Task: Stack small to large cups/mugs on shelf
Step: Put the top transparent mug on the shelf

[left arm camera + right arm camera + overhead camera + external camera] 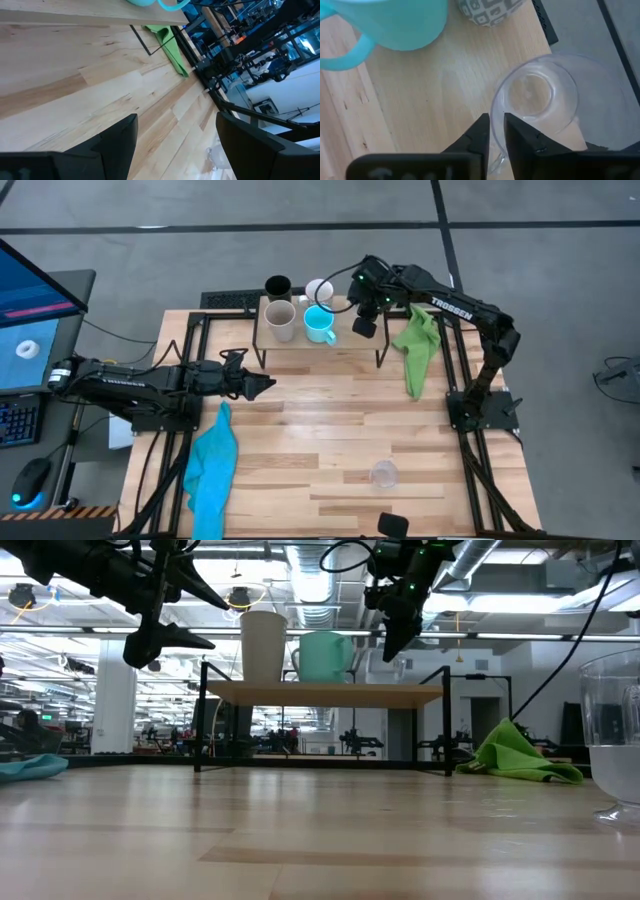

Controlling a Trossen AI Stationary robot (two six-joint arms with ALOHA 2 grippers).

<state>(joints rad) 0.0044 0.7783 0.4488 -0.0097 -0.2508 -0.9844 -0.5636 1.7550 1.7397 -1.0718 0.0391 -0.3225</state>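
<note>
The large slatted light-wood tabletop carries everything. At its far edge stands the low light-wood shelf on thin black metal legs. Near the table's left side lies a crumpled teal cloth, and a bright green cloth lies just beside the shelf's right end.

The left arm waits over the table's left part, its gripper pointing toward the middle with fingers spread wide and nothing between them. The right arm reaches in from the right, and its gripper hangs over the right part of the shelf top. Its fingers stand only slightly parted, straddling the thin rim of a clear glass that sits upright on the shelf board; whether they grip the rim or have let go cannot be told.

On the shelf top, the beige-grey cup and the cyan handled mug stand side by side. Behind them on the shelf are the black tumbler and the white handled mug. A second clear glass stands alone on the near part of the table, well apart from the shelf.
</note>
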